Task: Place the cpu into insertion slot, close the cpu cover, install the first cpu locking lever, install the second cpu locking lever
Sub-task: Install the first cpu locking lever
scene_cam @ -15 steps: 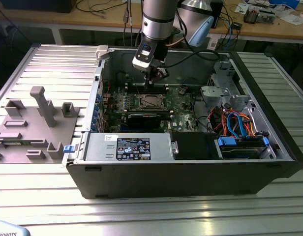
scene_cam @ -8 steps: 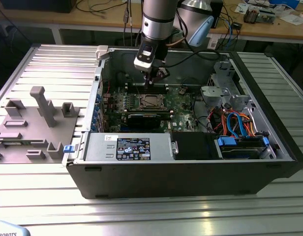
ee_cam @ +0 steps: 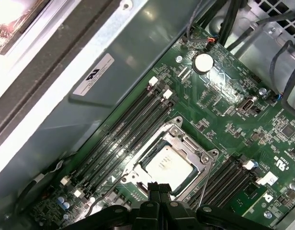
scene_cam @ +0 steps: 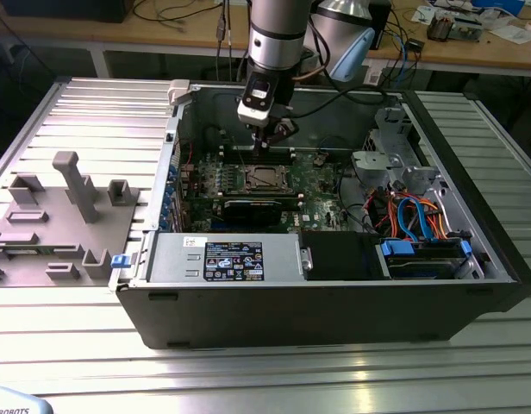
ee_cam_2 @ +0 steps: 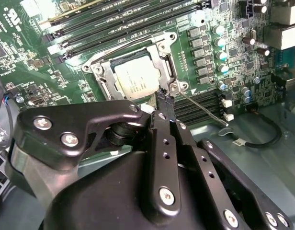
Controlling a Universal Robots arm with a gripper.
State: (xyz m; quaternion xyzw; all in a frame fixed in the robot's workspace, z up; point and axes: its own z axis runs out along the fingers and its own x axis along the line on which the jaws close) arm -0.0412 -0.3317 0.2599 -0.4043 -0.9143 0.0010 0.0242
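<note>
The cpu (ee_cam_2: pixel 135 79) lies flat in its socket on the green motherboard (ee_cam: pixel 233 120), its silvery top showing through the window of the cpu cover (ee_cam_2: pixel 165 60). The cover lies down flat around the chip. In both wrist views my gripper (ee_cam_2: pixel 165 97) is shut, with nothing visible between its fingertips, and its tips sit just over the socket's edge beside the cover's corner. A thin wire locking lever (ee_cam_2: pixel 205 111) runs out from that corner across the memory slots. In the exterior view the gripper (scene_cam: pixel 268 138) hangs just above the cpu (scene_cam: pixel 264 177) inside the open case.
Black memory slots (ee_cam: pixel 133 129) flank the socket on both sides. A black cable (ee_cam_2: pixel 262 136) lies near the board's edge. The case walls (scene_cam: pixel 175 147), power supply (scene_cam: pixel 231 259) and drive cage with coloured cables (scene_cam: pixel 412 216) surround the board. A grey fixture (scene_cam: pixel 67 216) stands on the table.
</note>
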